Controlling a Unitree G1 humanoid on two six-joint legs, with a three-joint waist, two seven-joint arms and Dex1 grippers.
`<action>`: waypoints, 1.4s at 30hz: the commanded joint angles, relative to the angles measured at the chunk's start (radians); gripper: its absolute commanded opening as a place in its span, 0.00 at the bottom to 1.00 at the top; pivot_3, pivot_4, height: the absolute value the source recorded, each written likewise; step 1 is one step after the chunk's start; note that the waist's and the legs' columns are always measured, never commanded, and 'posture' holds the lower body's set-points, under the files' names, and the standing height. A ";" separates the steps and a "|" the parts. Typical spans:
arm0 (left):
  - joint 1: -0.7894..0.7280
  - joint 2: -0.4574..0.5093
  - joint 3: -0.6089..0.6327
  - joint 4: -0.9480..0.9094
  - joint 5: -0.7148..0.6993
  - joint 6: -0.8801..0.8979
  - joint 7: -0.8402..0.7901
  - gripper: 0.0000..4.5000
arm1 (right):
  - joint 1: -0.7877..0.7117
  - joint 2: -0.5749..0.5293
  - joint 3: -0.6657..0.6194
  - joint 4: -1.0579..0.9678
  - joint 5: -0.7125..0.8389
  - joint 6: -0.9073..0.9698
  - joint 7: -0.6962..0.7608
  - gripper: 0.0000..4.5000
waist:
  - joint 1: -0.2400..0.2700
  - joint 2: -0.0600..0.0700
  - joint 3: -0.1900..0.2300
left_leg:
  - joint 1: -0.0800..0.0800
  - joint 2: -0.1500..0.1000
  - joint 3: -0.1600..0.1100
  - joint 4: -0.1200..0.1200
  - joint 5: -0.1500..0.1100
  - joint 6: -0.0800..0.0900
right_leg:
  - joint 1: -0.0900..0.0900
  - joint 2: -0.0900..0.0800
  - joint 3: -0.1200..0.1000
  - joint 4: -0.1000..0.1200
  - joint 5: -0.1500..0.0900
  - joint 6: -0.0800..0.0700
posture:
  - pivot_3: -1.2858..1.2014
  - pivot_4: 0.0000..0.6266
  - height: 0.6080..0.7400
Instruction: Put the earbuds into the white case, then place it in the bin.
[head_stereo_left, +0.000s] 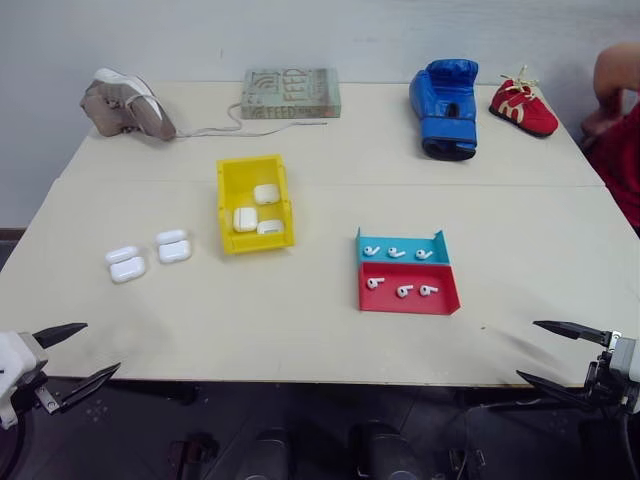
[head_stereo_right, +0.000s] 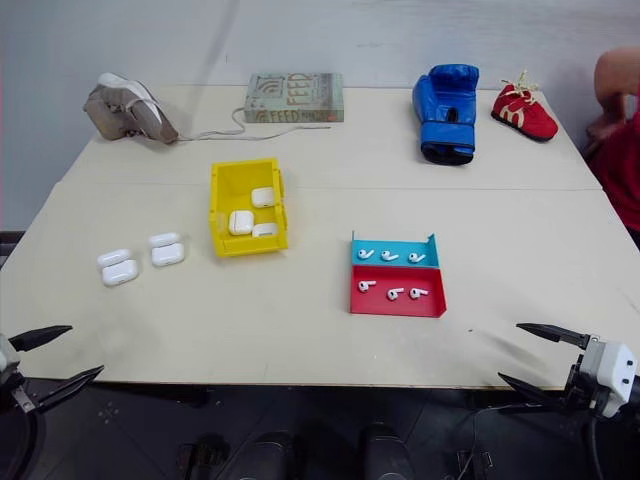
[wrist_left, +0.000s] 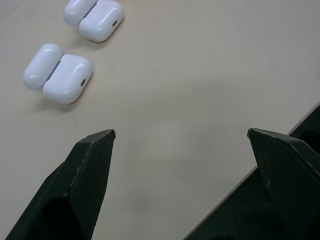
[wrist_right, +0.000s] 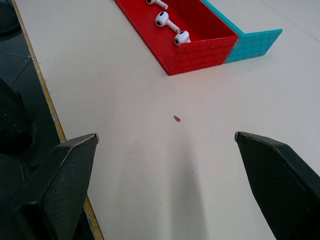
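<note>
Lining the far edge of the surface (head_stereo_left: 300, 330), from 10 to 2 o'clock, are a grey shoe (head_stereo_left: 127, 103), a book (head_stereo_left: 291, 93), a blue boxing glove (head_stereo_left: 444, 107) and a small red shoe (head_stereo_left: 523, 107); a person's arm (head_stereo_left: 612, 90) shows at the 2 o'clock corner. None of these lies between the claws and the task's things.

The bin (head_stereo_left: 255, 203) sits left of centre, at about 11 o'clock, holding three closed cases (head_stereo_left: 246, 219). Two more cases (head_stereo_left: 128, 262) lie open on the bare surface at 9 o'clock, just beside each other and near the bin. At about 3 o'clock of centre a blue tray (head_stereo_left: 402, 248) touches a red tray (head_stereo_left: 408, 289); each carries three earbuds (head_stereo_left: 403, 290), lying apart from one another.

The left claw (head_stereo_left: 78, 353) hangs at 7 o'clock over the near edge, fingers spread wide, holding and touching nothing; the open cases lie ahead of it. The right claw (head_stereo_left: 548, 352) hangs at 5 o'clock, likewise spread wide and empty, with the red tray ahead of it and open surface between.
</note>
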 joint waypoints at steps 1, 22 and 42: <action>0.000 -0.008 0.021 -0.033 -0.016 0.008 0.008 0.99 | -0.005 -0.005 -0.005 -0.012 0.023 -0.004 0.023 1.00 | 0.000 0.000 0.000 | 0.000 0.000 0.000 0.000 0.000 0.000 | 0.000 0.000 0.000 0.000 0.000 0.000 | 0.52 0.24 1.00; 0.130 -0.264 0.383 -0.276 -0.359 0.764 0.572 0.99 | -0.072 0.292 0.119 -0.513 0.213 0.159 -0.069 1.00 | 0.008 -0.003 -0.001 | 0.000 0.001 -0.002 0.001 -0.001 0.000 | 0.000 0.000 0.000 0.001 0.001 0.001 | 0.52 0.24 1.00; -0.913 -0.211 0.070 -0.413 -0.317 1.718 1.426 0.99 | -0.141 0.313 0.134 -0.289 0.170 0.041 0.010 1.00 | 0.020 -0.002 -0.002 | -0.001 -0.001 -0.002 0.004 0.001 -0.004 | -0.005 0.003 0.000 0.016 0.001 0.002 | 0.52 0.24 1.00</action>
